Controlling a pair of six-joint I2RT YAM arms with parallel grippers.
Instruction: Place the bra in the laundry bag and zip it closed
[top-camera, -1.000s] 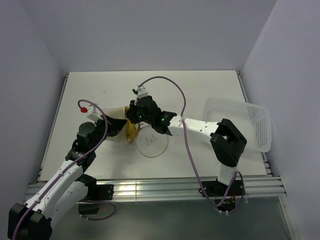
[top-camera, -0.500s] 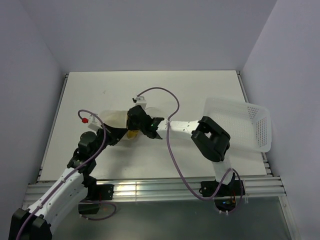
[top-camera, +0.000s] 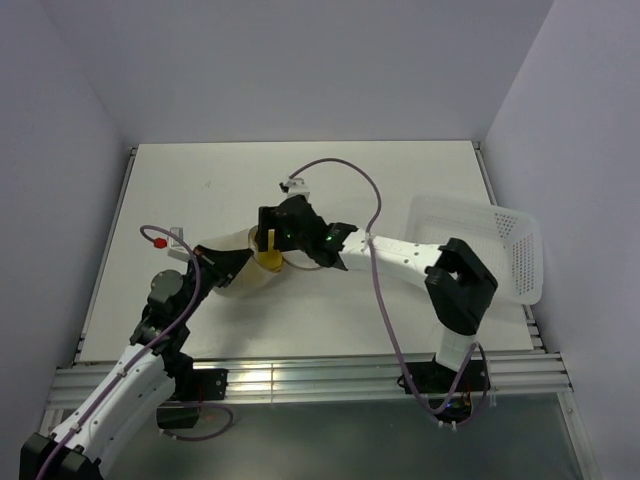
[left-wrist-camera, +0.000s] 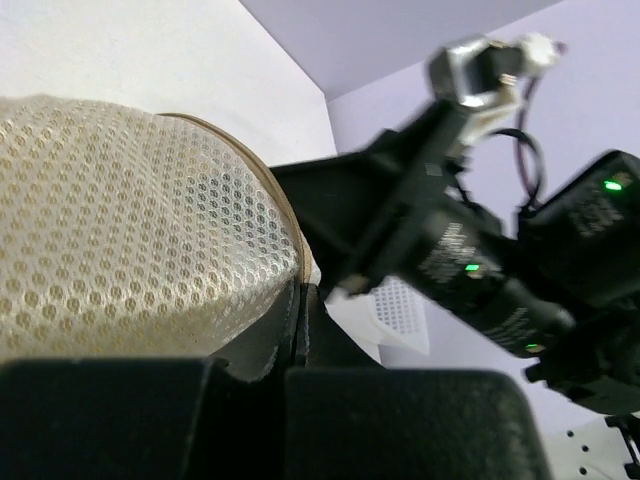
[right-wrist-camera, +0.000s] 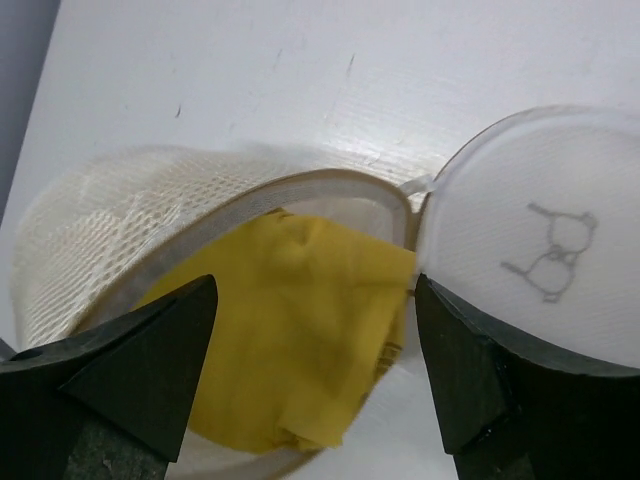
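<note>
Bra (right-wrist-camera: 290, 330): mustard-yellow and bunched in the mouth of the laundry bag (right-wrist-camera: 90, 220). It reaches the near rim and does not look tucked deep inside.
Right gripper (right-wrist-camera: 312, 290): jaws spread wide, one either side of the bra, holding nothing. A second ago they were pinched tight on the yellow fabric.
What changed: the bra has just been let go into the bag's opening, and the arm sits directly over it.
Left gripper (left-wrist-camera: 296, 335): clamped on the bag's mesh edge and propping the mouth open, as it was a second ago.
Round flap (right-wrist-camera: 540, 240): a white disc with a small drawing, joined at the right end of the rim and lying open beside the mouth.
Meaning for the task: placing looks nearly done, but the fabric by the rim probably needs a push inward before the flap can come over.
Zip: no slider can be made out in any view, and closing has not begun.
Risk: loose yellow fabric could catch in the zip.
White basket (top-camera: 480, 250): at the right edge of the table (top-camera: 400, 180), well apart from the bag.
</note>
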